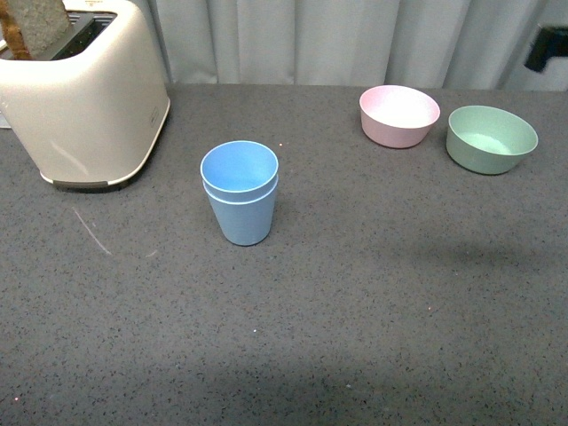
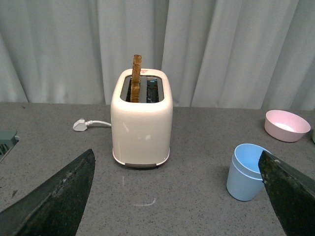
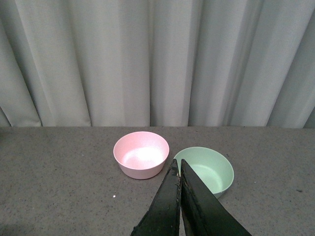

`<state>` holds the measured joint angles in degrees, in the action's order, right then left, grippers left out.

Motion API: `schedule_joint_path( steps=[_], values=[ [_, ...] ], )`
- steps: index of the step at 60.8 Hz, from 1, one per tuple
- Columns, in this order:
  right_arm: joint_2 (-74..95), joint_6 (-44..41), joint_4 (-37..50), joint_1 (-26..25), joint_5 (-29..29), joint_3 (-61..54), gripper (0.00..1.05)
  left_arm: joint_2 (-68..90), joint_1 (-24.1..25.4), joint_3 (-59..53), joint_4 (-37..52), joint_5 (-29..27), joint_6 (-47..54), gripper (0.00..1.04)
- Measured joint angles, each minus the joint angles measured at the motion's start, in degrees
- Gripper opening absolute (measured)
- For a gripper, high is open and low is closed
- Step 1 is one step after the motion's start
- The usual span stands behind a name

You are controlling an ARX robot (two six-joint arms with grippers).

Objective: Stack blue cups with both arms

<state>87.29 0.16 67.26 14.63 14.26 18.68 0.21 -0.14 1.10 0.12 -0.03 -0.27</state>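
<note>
The two light blue cups (image 1: 240,191) stand nested, one inside the other, upright on the dark table left of centre. They also show in the left wrist view (image 2: 247,172), partly behind one finger. My left gripper (image 2: 177,157) is open and empty, its black fingers (image 2: 59,196) wide apart, back from the cups and above the table. My right gripper (image 3: 179,165) is shut and empty, its fingers pressed together, pointing toward the two bowls. Only a bit of my right gripper shows in the front view.
A cream toaster (image 1: 80,98) with a slice of toast stands at the back left (image 2: 141,120), its white plug (image 2: 80,125) beside it. A pink bowl (image 1: 398,115) and a green bowl (image 1: 491,138) sit at the back right. A grey curtain hangs behind.
</note>
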Motion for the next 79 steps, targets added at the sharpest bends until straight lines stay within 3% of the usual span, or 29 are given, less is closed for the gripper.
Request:
schedule_joint_path(
  steps=[22,37,39,45,79],
  values=[
    [-17.6,0.0,-6.2,-6.4,-6.3,-11.1,0.01,0.0,0.0,0.0,0.0,0.0,0.0,0.98],
    [-32.0,0.0,-15.9,-9.9,-9.8,-15.8,0.01,0.0,0.0,0.0,0.0,0.0,0.0,0.98],
    [-34.0,0.0,-17.5,-11.7,-12.7,-16.2,0.01,0.0,0.0,0.0,0.0,0.0,0.0,0.98],
    [-39.3,0.0,-21.7,-14.3,-13.8,-17.2,0.01,0.0,0.0,0.0,0.0,0.0,0.0,0.98],
    [-61.4,0.0,-41.5,-14.5,-14.2,-18.5,0.01,0.0,0.0,0.0,0.0,0.0,0.0,0.98]
  ],
)
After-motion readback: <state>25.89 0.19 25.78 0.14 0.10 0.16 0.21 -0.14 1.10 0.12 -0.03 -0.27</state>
